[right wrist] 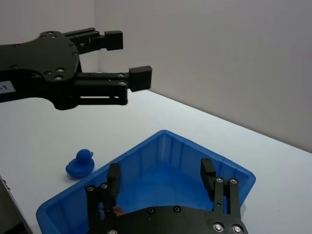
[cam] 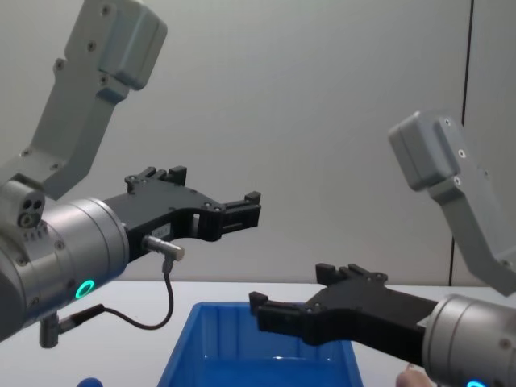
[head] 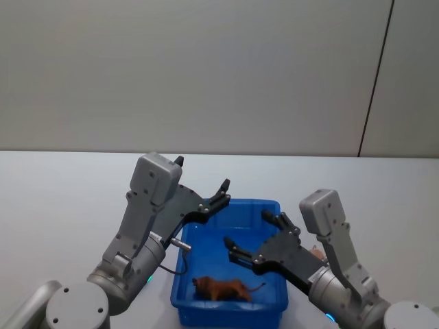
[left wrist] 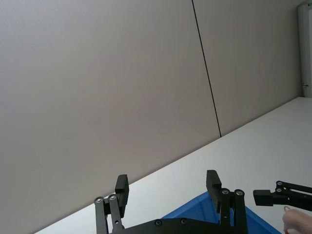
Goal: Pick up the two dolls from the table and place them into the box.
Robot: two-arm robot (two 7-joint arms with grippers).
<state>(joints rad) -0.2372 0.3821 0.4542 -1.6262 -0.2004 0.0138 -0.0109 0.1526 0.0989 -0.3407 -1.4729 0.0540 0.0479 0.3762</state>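
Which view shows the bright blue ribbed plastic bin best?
Head view: the blue bin shows nearly whole from above, rim and floor, brown lion doll inside. Right wrist view shows one end's walls, chest view its upper walls, left wrist view a corner.

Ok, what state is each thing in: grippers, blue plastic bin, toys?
Bright blue ribbed plastic bin: on the white table, holding one toy.
Brown lion-like toy figure: inside the bin.
Pale pink toy figure: on the table beside the bin, mostly hidden.
Small blue toy duck: upright on the table, outside the bin.
Left gripper: open, empty, by the bin's left rim.
Right gripper: open, empty, over the bin.
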